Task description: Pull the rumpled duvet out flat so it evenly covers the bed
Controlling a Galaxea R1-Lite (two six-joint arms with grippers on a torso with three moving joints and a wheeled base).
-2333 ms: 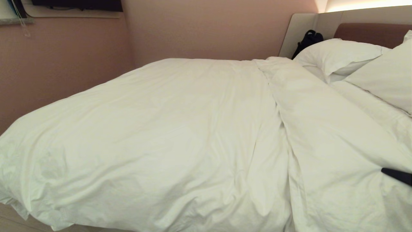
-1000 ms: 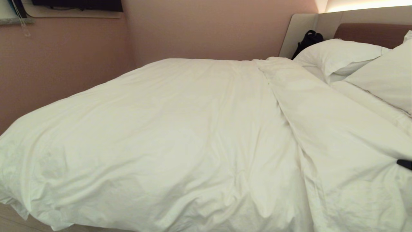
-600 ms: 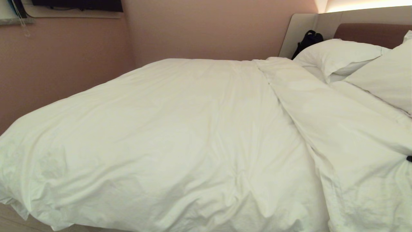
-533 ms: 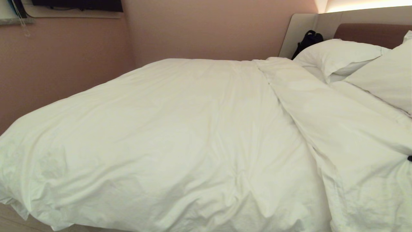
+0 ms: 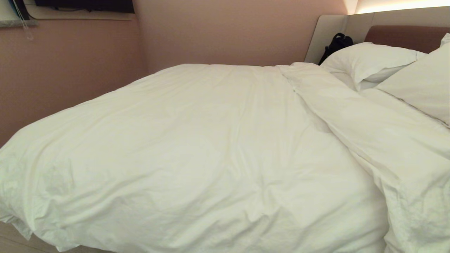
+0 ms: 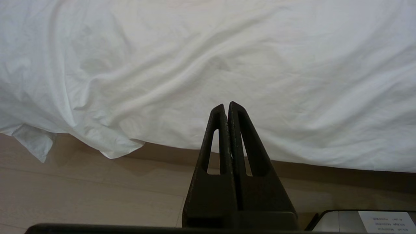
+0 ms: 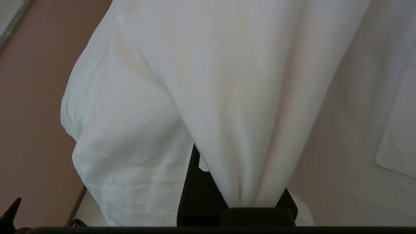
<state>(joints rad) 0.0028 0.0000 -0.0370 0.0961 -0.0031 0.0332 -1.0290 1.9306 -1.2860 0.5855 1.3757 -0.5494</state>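
The white duvet [image 5: 197, 154] lies puffy and finely wrinkled over the bed, whose padded headboard [image 5: 404, 35] shows at the far right. A long fold of the duvet runs along the pillow side. My right gripper [image 7: 235, 156] is outside the head view. It is shut on a gathered bunch of the duvet [image 7: 227, 81], which drapes over its dark fingers [image 7: 195, 188] and hides their tips. My left gripper [image 6: 227, 105] is parked low beside the bed, shut and empty. Beyond it the duvet edge [image 6: 208, 65] hangs over the floor.
Two white pillows [image 5: 369, 59] [image 5: 422, 84] lean at the headboard, and a black bag [image 5: 335, 44] sits behind them. Pink walls close the far side and the left. Light wood floor [image 6: 81, 188] runs along the near side of the bed. A duvet corner [image 6: 32, 146] droops toward the floor.
My right gripper has slid out of the head view past the right edge, drawing the duvet fold rightward toward the pillows. The crease in the middle has flattened. The left arm has not moved.
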